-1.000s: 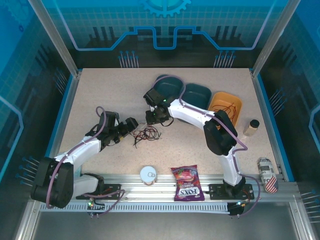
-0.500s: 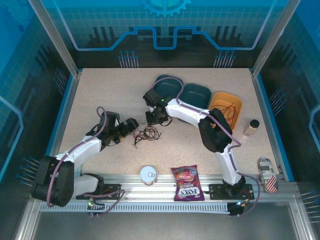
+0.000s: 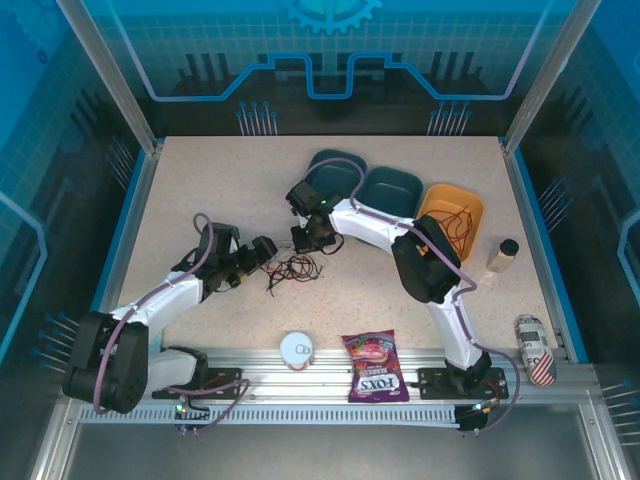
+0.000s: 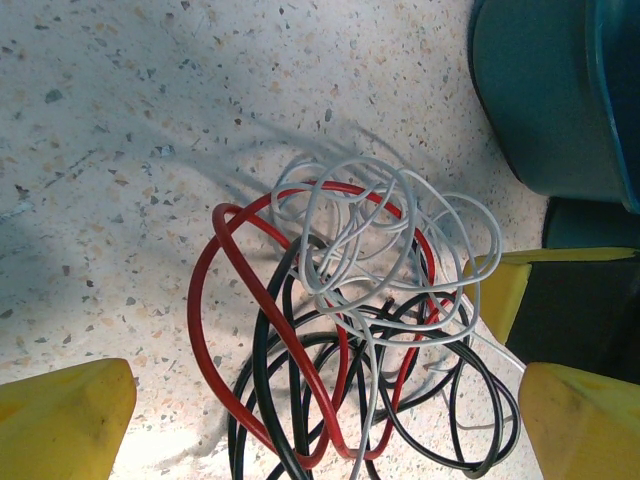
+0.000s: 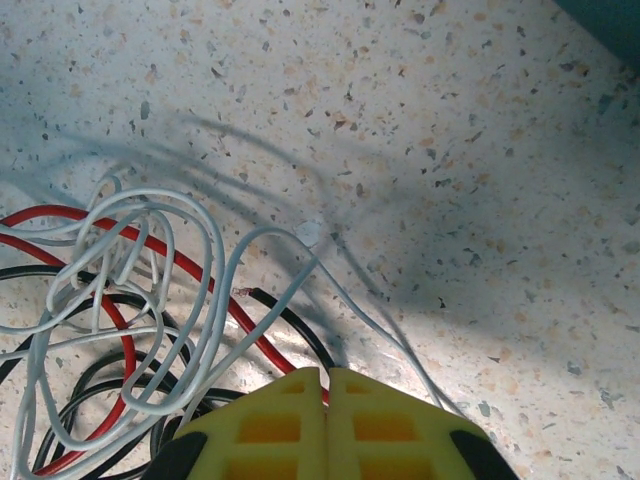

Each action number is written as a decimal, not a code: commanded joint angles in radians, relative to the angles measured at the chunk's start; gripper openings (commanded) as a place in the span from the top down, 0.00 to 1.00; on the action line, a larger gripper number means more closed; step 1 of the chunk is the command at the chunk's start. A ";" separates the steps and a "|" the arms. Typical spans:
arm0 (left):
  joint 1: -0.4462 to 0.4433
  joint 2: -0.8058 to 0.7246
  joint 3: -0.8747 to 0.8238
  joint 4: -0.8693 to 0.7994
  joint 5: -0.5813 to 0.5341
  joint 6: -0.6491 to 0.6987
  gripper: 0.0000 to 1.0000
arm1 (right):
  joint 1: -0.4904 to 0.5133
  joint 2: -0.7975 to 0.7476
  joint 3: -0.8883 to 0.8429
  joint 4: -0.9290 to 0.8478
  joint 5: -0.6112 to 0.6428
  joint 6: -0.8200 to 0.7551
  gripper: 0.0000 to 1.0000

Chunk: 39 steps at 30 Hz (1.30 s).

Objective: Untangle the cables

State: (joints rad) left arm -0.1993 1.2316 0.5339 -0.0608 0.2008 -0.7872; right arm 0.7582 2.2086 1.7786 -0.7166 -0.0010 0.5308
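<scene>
The cables (image 3: pixel 295 268) lie as a small tangle on the speckled table between both arms. In the left wrist view, red cable (image 4: pixel 205 330), black cable (image 4: pixel 262 350) and white cable (image 4: pixel 360 230) loop through one another. My left gripper (image 4: pixel 320 425) is open, its yellow fingers wide on either side of the tangle's near edge (image 3: pixel 270 254). My right gripper (image 5: pixel 327 378) is shut at the tangle's far side (image 3: pixel 306 243). The red cable (image 5: pixel 255 335) runs into the seam between its fingers. A black cable end (image 5: pixel 300 322) and a white strand (image 5: pixel 205 250) lie just beside them.
Two teal bowls (image 3: pixel 337 170) (image 3: pixel 392 190) and an orange bowl (image 3: pixel 450 212) holding thin wires stand behind the right arm. A small bottle (image 3: pixel 503 255) and a can (image 3: pixel 535 350) are at the right. A candy bag (image 3: pixel 375 365) and a white round lid (image 3: pixel 297 348) lie near the front rail.
My right gripper has closed its fingers at the tangle's far edge, and its arm has shifted slightly left. The left arm and the tangle have stayed put.
</scene>
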 commanded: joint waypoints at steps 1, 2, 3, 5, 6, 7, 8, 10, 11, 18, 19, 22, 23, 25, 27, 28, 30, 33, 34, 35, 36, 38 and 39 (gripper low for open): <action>-0.001 0.012 0.004 0.008 0.025 0.007 0.01 | 0.004 -0.053 -0.006 -0.002 0.026 -0.026 1.00; -0.001 0.013 0.004 0.007 0.026 0.007 0.01 | 0.007 -0.069 -0.014 -0.004 0.042 -0.034 1.00; -0.002 0.011 0.005 0.008 0.025 0.006 0.01 | 0.013 -0.090 -0.024 -0.003 0.067 -0.042 1.00; -0.002 0.009 0.003 0.012 0.025 0.007 0.01 | 0.025 -0.133 -0.040 -0.002 0.113 -0.060 1.00; -0.002 0.011 0.003 0.012 0.026 0.008 0.01 | 0.031 -0.155 -0.046 -0.004 0.141 -0.070 1.00; -0.001 0.011 0.005 0.013 0.026 0.010 0.01 | 0.039 -0.177 -0.051 -0.007 0.166 -0.080 1.00; -0.002 0.012 0.006 0.013 0.028 0.012 0.01 | 0.045 -0.196 -0.055 -0.009 0.184 -0.087 1.00; -0.002 0.014 0.008 0.014 0.032 0.018 0.01 | 0.061 -0.236 -0.062 -0.012 0.223 -0.106 1.00; -0.002 0.016 0.010 0.013 0.033 0.021 0.01 | 0.067 -0.252 -0.063 -0.012 0.234 -0.115 1.00; -0.002 0.022 0.017 0.012 0.034 0.034 0.01 | 0.103 -0.357 -0.051 -0.018 0.320 -0.141 1.00; -0.002 0.022 0.017 0.013 0.033 0.033 0.01 | 0.105 -0.371 -0.050 -0.017 0.322 -0.143 1.00; -0.002 0.023 0.016 0.014 0.035 0.034 0.01 | 0.114 -0.414 -0.053 -0.001 0.331 -0.162 1.00; -0.002 0.022 0.015 0.014 0.034 0.033 0.01 | 0.117 -0.427 -0.057 0.007 0.332 -0.173 1.00; -0.002 0.022 0.014 0.016 0.032 0.032 0.01 | 0.125 -0.455 -0.059 0.023 0.338 -0.196 1.00; -0.002 0.022 0.012 0.018 0.033 0.031 0.01 | 0.133 -0.477 -0.059 0.036 0.351 -0.216 1.00; -0.002 0.022 0.011 0.019 0.033 0.031 0.01 | 0.137 -0.489 -0.060 0.044 0.358 -0.227 1.00; -0.002 0.023 0.012 0.021 0.033 0.029 0.01 | 0.141 -0.507 -0.061 0.057 0.369 -0.244 1.00; -0.002 0.025 0.011 0.025 0.036 0.028 0.01 | 0.143 -0.526 -0.049 0.069 0.369 -0.259 1.00; -0.002 0.025 0.011 0.025 0.038 0.028 0.01 | 0.145 -0.530 -0.044 0.071 0.368 -0.264 1.00; -0.002 0.026 0.012 0.026 0.038 0.028 0.01 | 0.145 -0.534 -0.037 0.073 0.367 -0.269 1.00; -0.002 0.025 0.011 0.026 0.037 0.028 0.01 | 0.147 -0.538 -0.030 0.073 0.369 -0.275 1.00; -0.002 0.025 0.011 0.028 0.041 0.030 0.01 | 0.149 -0.546 -0.014 0.076 0.371 -0.289 1.00; -0.002 0.026 0.011 0.027 0.040 0.029 0.01 | 0.153 -0.550 -0.007 0.079 0.376 -0.298 1.00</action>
State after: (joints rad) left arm -0.1993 1.2446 0.5339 -0.0429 0.2161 -0.7788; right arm 0.8925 1.6924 1.7279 -0.6613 0.3454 0.2722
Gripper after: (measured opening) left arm 0.992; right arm 0.040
